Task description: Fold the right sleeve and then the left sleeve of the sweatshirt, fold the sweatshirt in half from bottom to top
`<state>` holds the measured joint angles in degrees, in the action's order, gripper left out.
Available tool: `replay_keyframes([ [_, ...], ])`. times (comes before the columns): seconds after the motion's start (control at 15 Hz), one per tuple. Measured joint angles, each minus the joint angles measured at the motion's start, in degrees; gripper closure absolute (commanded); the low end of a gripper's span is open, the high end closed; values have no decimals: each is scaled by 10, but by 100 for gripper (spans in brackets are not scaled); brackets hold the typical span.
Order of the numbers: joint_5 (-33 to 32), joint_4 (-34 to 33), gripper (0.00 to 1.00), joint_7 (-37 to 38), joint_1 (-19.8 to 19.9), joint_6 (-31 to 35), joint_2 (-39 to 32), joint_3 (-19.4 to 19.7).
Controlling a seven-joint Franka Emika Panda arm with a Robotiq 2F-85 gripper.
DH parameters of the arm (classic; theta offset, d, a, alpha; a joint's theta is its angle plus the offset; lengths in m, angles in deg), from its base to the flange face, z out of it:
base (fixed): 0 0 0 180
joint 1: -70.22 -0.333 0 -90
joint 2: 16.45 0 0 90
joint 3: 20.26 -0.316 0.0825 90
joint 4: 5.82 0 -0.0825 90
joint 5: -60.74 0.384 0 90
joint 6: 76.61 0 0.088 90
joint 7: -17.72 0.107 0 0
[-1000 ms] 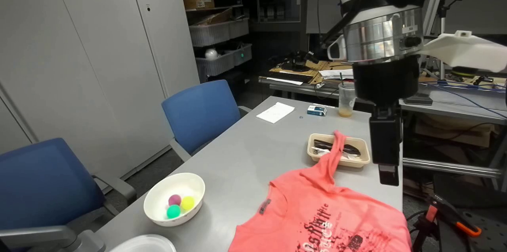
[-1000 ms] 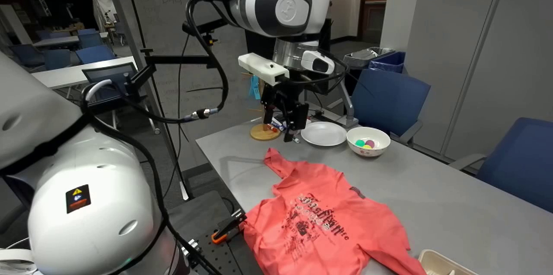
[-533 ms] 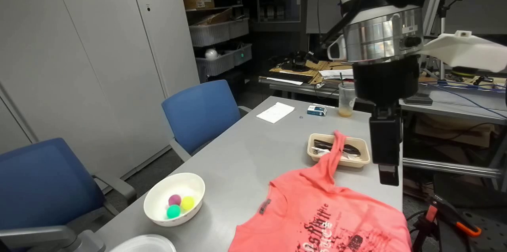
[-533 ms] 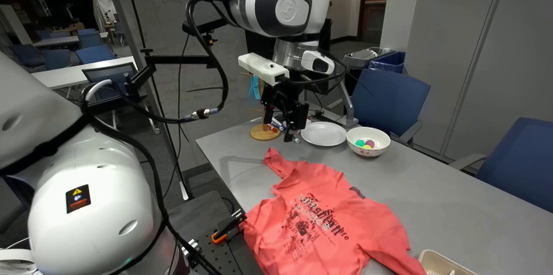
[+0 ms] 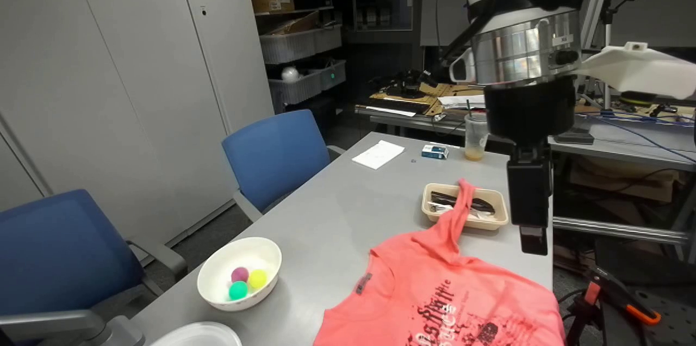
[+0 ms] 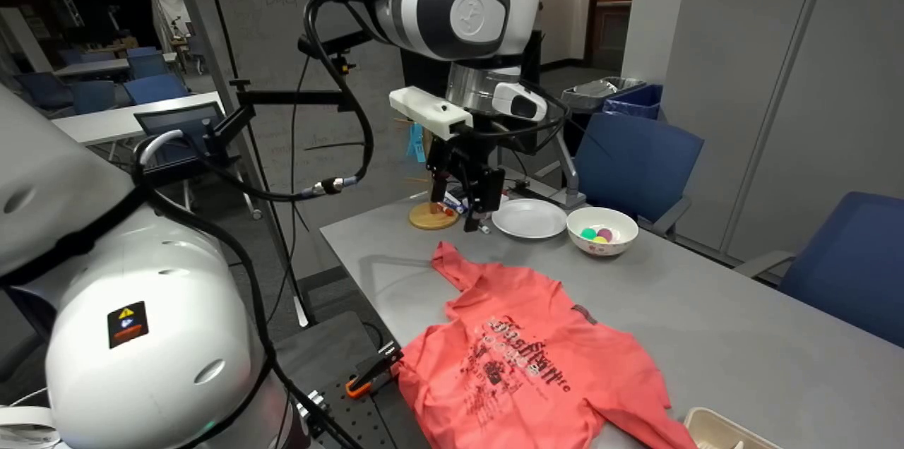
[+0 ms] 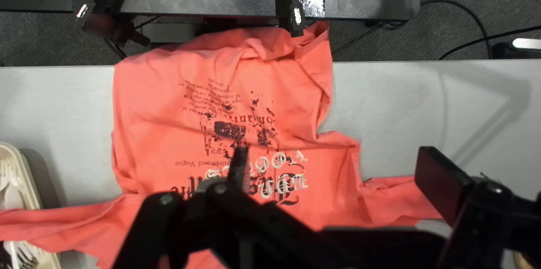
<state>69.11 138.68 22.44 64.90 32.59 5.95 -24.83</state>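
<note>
Both sleeves (image 7: 63, 224) are spread outward from the sweatshirt (image 6: 522, 357), presumably for folding, while above it the gripper (image 7: 338, 171) is held wide, empty.

Arm (image 6: 424, 8) bent, wrist (image 5: 526, 55) pointing down in both exterior views; gripper (image 7: 334, 161) hangs below it, jaws spread wide in wrist view.
</note>
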Motion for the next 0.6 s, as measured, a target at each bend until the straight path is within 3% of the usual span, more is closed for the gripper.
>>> replay_keyframes([
  [0.33, -1, -1, 0, 0, 5, 1, 0, 3],
  [0.6, -11, -9, 0, 11, 37, 6, 1, 21],
])
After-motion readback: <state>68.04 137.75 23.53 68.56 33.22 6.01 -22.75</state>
